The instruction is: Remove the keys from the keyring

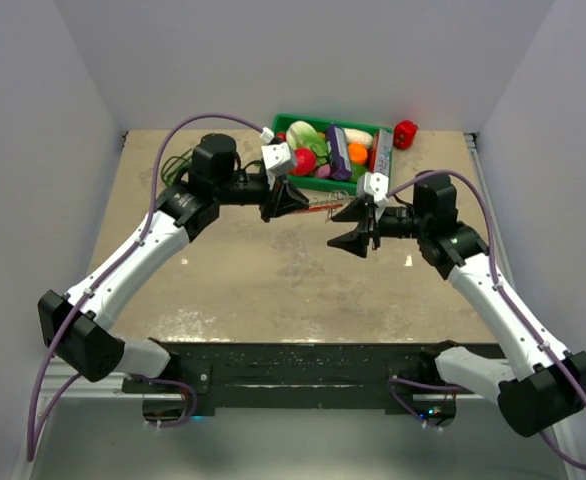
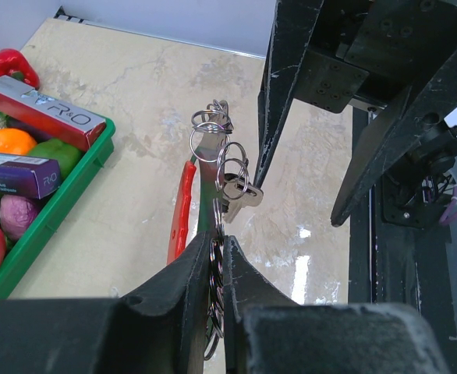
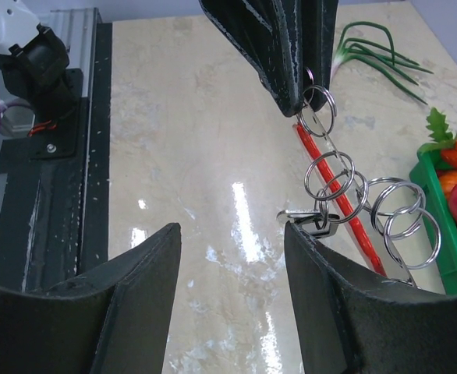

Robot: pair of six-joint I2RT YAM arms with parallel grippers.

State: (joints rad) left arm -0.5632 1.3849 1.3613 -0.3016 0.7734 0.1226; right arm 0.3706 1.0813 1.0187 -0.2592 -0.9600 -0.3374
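My left gripper (image 2: 219, 241) is shut on one end of the keyring (image 2: 213, 136), a long flat strip with a red edge and several silvery rings, and holds the bunch above the table. A small silvery key (image 2: 240, 193) hangs from it. In the right wrist view the left gripper (image 3: 295, 101) grips one end of the strip; the rings (image 3: 330, 175) and the key (image 3: 314, 220) hang below. My right gripper (image 3: 231, 227) is open; its right fingertip (image 3: 299, 234) is beside the key, contact unclear. In the top view the grippers (image 1: 291, 200) (image 1: 358, 228) face each other.
A green tray (image 1: 303, 118) of toy vegetables and boxes stands at the back centre, just beyond the grippers. A red pepper (image 1: 405, 133) lies to its right. Spring onions (image 1: 178, 165) lie at the back left. The black base bar (image 1: 303, 365) runs along the near edge.
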